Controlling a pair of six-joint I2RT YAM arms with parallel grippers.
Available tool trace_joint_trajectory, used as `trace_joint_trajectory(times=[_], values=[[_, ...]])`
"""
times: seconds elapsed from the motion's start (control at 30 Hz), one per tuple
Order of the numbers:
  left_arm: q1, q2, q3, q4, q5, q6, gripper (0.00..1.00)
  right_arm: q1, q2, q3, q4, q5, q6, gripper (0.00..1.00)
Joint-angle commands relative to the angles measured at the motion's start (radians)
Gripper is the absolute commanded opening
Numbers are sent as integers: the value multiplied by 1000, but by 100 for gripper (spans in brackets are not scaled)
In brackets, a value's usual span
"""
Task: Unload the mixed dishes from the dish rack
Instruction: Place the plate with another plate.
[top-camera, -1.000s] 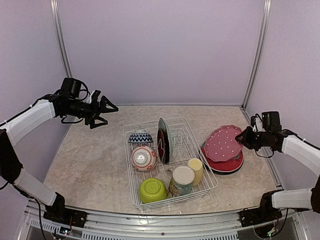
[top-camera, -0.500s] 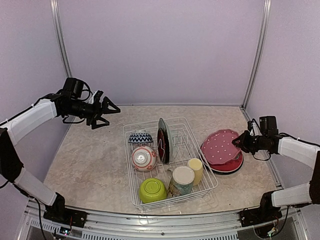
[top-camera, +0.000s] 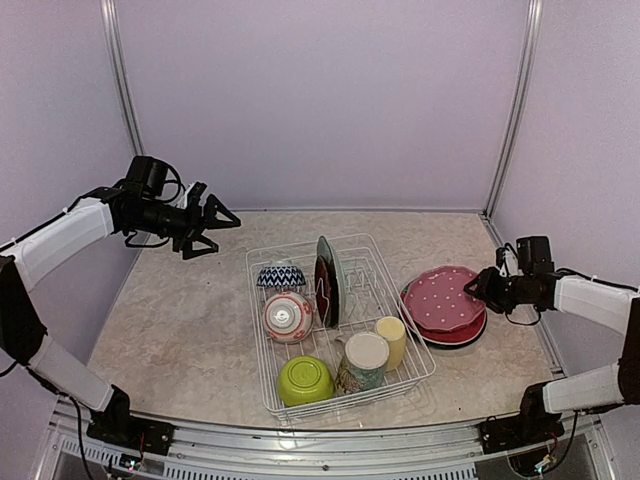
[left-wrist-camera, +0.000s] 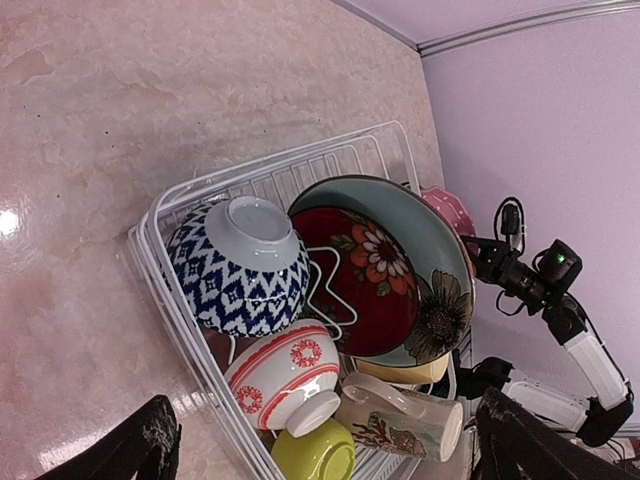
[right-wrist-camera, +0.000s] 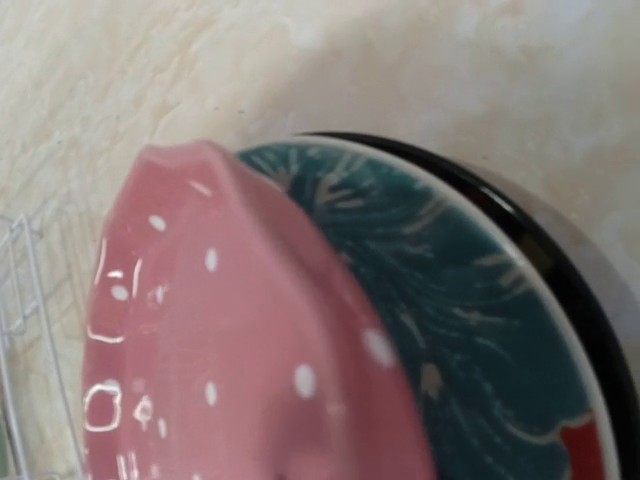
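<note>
The white wire dish rack (top-camera: 257, 330) holds a blue zigzag bowl (top-camera: 281, 276), a red-white bowl (top-camera: 288, 316), a lime bowl (top-camera: 305, 380), a cream-teal mug (top-camera: 362, 362), a yellow cup (top-camera: 392, 340) and two upright plates, red floral (top-camera: 322, 285) and teal-rimmed (top-camera: 331, 268). My left gripper (top-camera: 222, 228) is open and empty, in the air left of the rack and behind it. My right gripper (top-camera: 482, 288) is opening at the right rim of the pink dotted plate (top-camera: 442, 295), which lies slightly tilted on a teal plate (right-wrist-camera: 470, 330) and a dark plate (right-wrist-camera: 590, 320). Its fingers are hidden in the right wrist view.
The plate stack sits on the marble tabletop right of the rack, close to the right wall post (top-camera: 510, 120). The left wrist view looks down on the rack (left-wrist-camera: 165, 300) and its dishes. Bare tabletop (top-camera: 180, 320) lies left of the rack.
My right gripper has lowered the pink dotted plate from a steep tilt to nearly flat on the stack. My left gripper has stayed almost still.
</note>
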Motion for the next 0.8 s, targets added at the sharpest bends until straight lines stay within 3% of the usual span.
trace_joint_trajectory(times=[0.0, 0.5, 0.77], values=[[-6, 6, 29, -14, -3, 17, 99, -7, -23, -12, -10, 42, -17, 47], [-7, -1, 29, -12, 1, 16, 99, -7, -48, -16, -78, 170, -26, 69], [-8, 4, 28, -11, 1, 16, 99, -1, -89, 48, -188, 245, -77, 71]])
